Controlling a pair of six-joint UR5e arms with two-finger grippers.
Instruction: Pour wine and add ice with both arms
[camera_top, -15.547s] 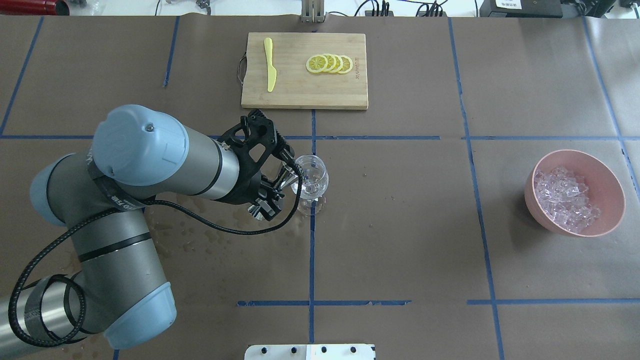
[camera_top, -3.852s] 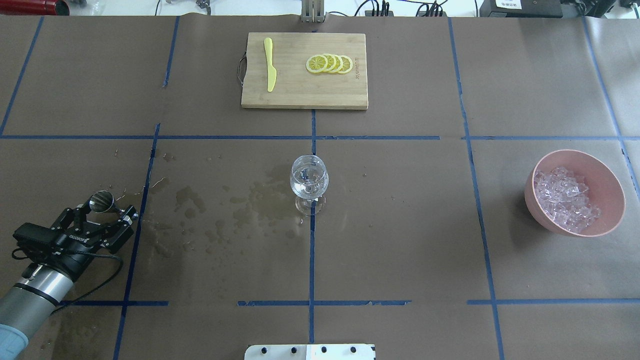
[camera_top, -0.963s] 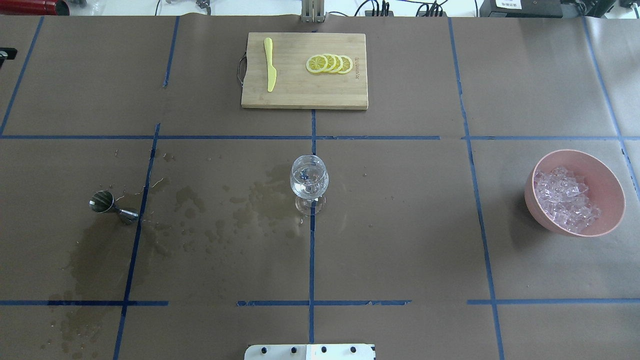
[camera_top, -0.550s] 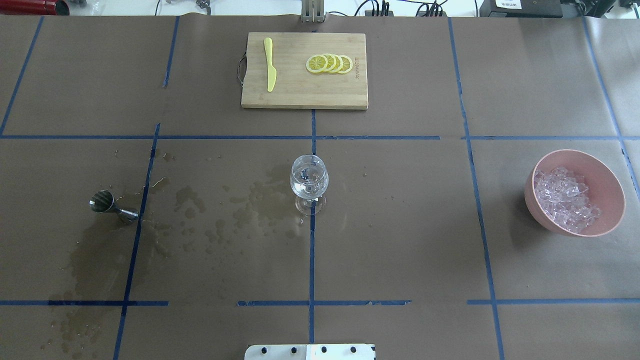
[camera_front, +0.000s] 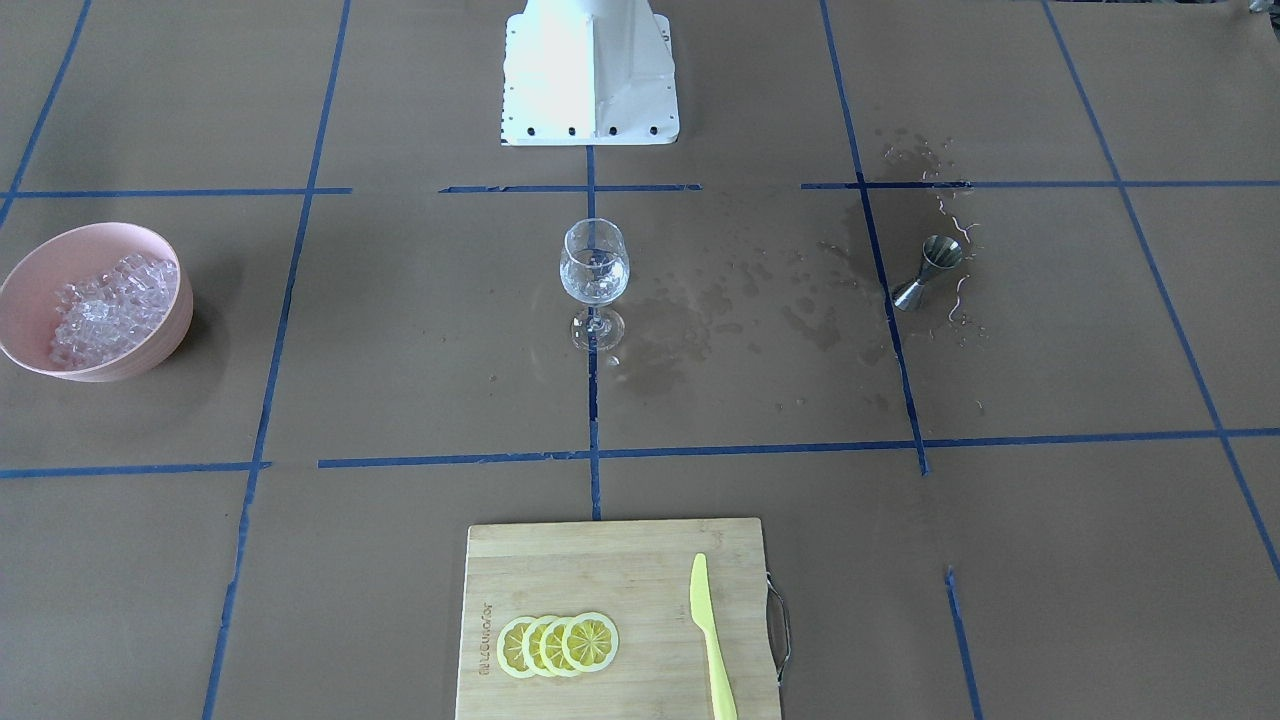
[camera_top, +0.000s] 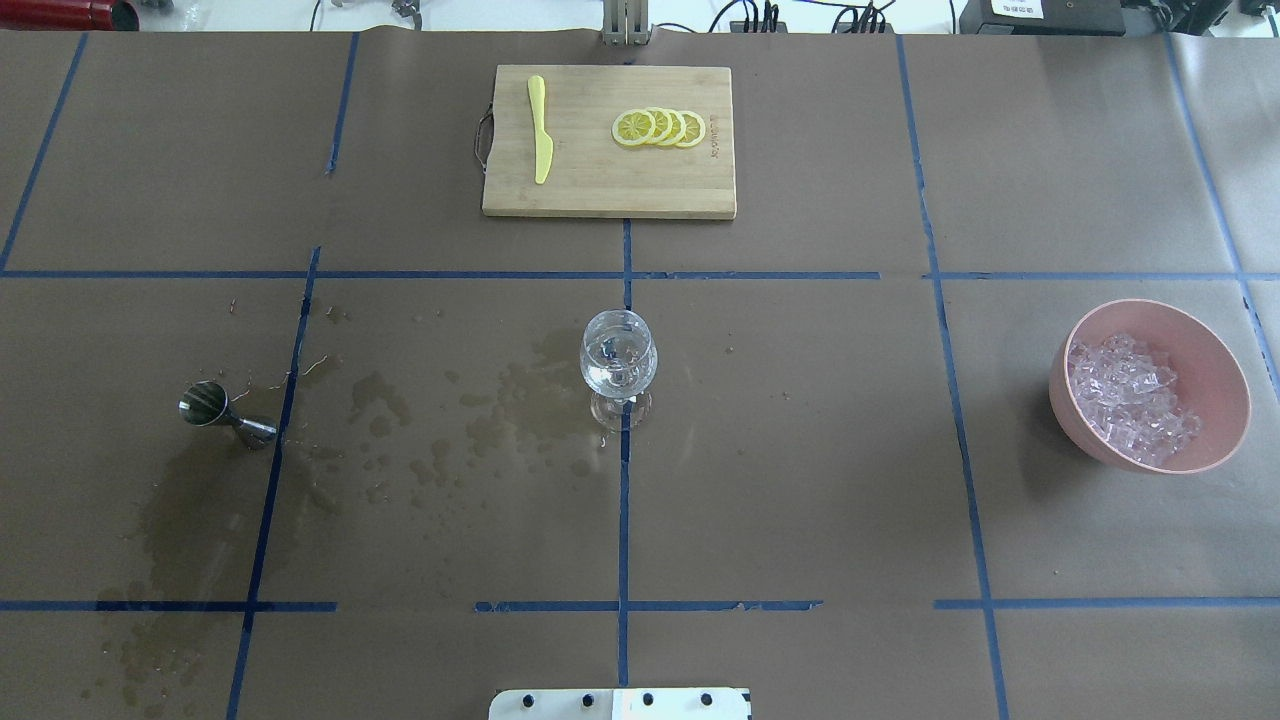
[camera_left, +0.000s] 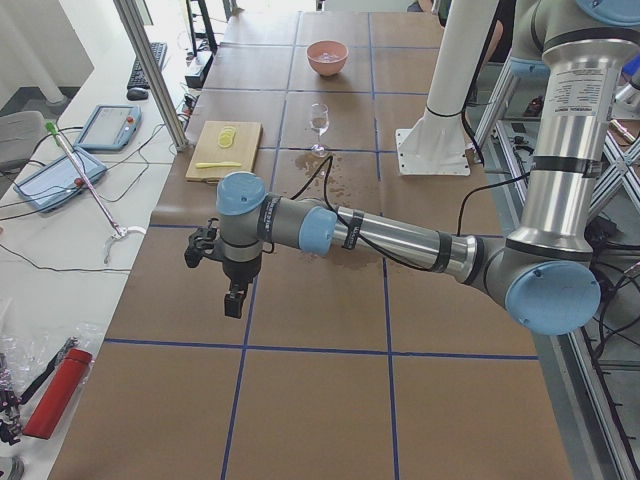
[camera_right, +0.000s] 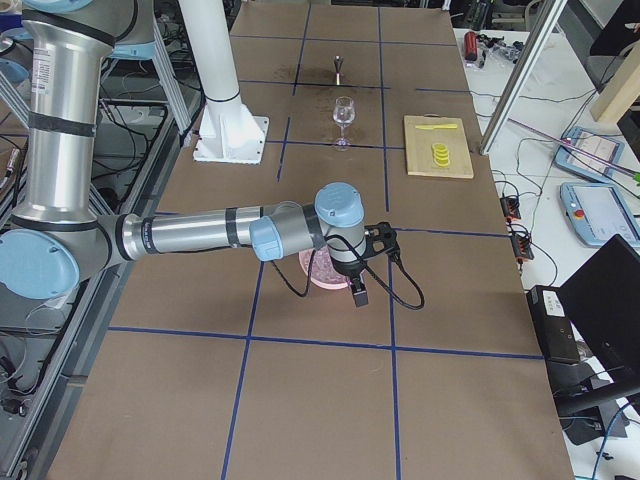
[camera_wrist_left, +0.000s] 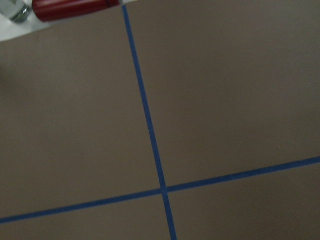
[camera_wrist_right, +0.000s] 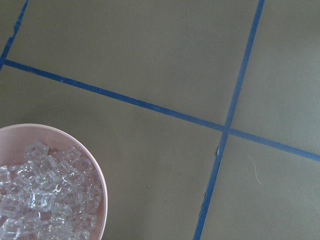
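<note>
Table (camera_top: 800, 450): brown paper, blue tape grid, wet patches on robot's left side.
Left arm (camera_left: 400, 240) stretched high over table's left end. Left gripper (camera_left: 232, 300) points down above bare paper; empty, opening: cannot tell.
Right arm (camera_right: 200, 232) at right end. Right gripper (camera_right: 360, 293) hangs just beside pink bowl (camera_top: 1215, 345); opening: cannot tell.
Wine glass (camera_top: 619, 358) upright at centre, clear liquid inside.
Jigger (camera_top: 225, 413) left, well apart.
Ice (camera_top: 1130, 400) heaped in bowl.
</note>
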